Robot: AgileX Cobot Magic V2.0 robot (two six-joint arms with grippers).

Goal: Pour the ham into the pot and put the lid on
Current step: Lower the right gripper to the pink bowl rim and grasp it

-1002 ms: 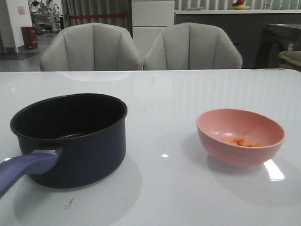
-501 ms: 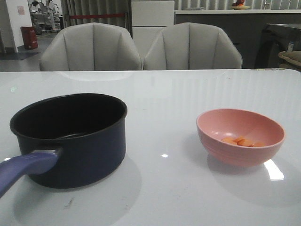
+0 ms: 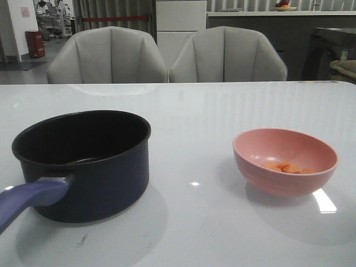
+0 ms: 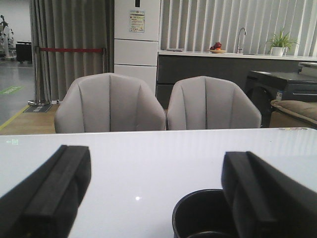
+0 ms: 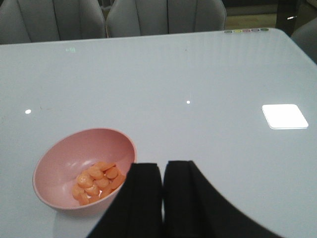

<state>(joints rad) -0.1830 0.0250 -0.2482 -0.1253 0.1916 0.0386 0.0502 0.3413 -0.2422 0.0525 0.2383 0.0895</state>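
Observation:
The dark navy pot point(image 3: 89, 167) stands at the front left of the white table, its purple-blue handle point(image 3: 28, 203) pointing toward me. Its rim also shows in the left wrist view point(image 4: 200, 213). The ham point(image 3: 286, 167) lies as several orange-pink chunks in a pink bowl point(image 3: 285, 161) at the right; both show in the right wrist view, the ham point(image 5: 96, 181) inside the bowl point(image 5: 64, 158). My left gripper point(image 4: 156, 193) is open and empty, on the near side of the pot. My right gripper point(image 5: 162, 171) is slightly open and empty, beside the bowl. The lid is out of view.
Two grey chairs point(image 3: 167, 55) stand behind the table's far edge point(image 3: 178, 83). A counter and cabinets lie beyond them. Bright light reflections show on the glossy tabletop point(image 5: 285, 116).

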